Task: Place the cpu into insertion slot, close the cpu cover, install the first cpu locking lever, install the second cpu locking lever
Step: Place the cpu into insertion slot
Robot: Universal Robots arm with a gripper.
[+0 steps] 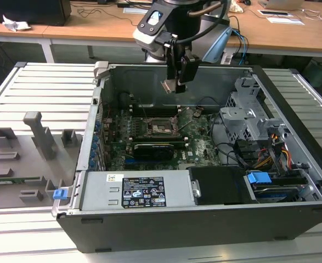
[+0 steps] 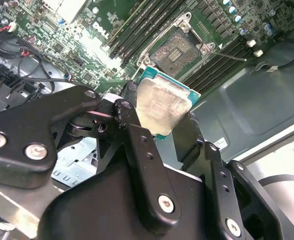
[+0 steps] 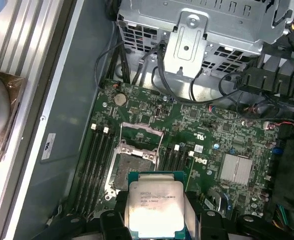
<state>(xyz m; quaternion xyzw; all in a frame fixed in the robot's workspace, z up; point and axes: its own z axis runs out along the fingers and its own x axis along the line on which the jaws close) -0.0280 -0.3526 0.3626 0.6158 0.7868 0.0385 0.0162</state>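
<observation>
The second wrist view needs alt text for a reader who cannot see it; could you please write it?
The end effector grips the cpu by its edges, silvery face showing, above the green motherboard. Beyond it the insertion slot lies empty, flanked by rows of memory slots.

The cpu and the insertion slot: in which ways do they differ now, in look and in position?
The cpu has a pale silvery face, while the slot is dark with a grey metal rim. The cpu is clamped in the pincer and hangs in the air, while the slot is set into the green board beneath and holds no chip. Both are square.
</observation>
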